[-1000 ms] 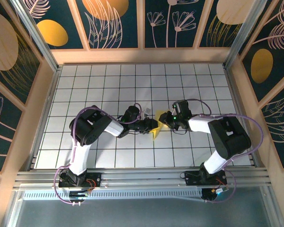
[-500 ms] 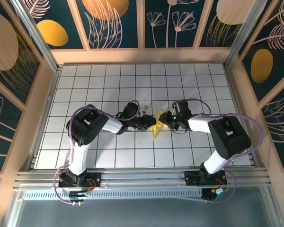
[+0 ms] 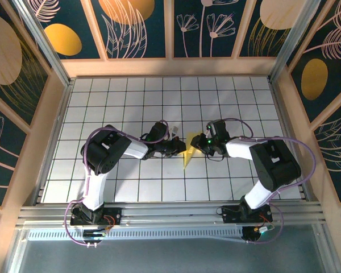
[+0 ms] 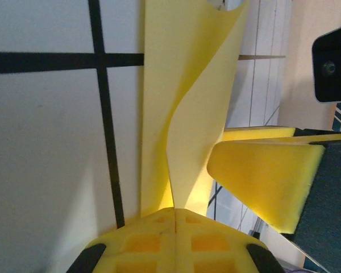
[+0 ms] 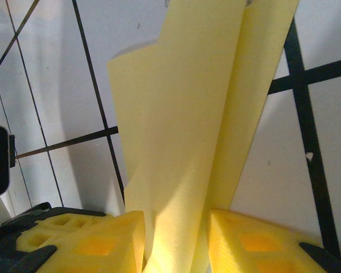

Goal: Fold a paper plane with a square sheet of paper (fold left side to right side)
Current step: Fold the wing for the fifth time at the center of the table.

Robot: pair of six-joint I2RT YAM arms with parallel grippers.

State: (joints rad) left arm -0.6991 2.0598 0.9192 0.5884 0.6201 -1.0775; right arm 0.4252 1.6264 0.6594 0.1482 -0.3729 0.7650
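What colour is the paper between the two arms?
The paper is plain yellow with no pattern. It shows best in the right wrist view.

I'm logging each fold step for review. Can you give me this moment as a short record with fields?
paper: yellow, loosely curved, held on edge by the left gripper
left gripper: jaws shut, pinching the paper
right gripper: jaws on either side of the doubled paper, not yet gripping it
table: white grid, beneath the paper
fold: not yet pressed flat
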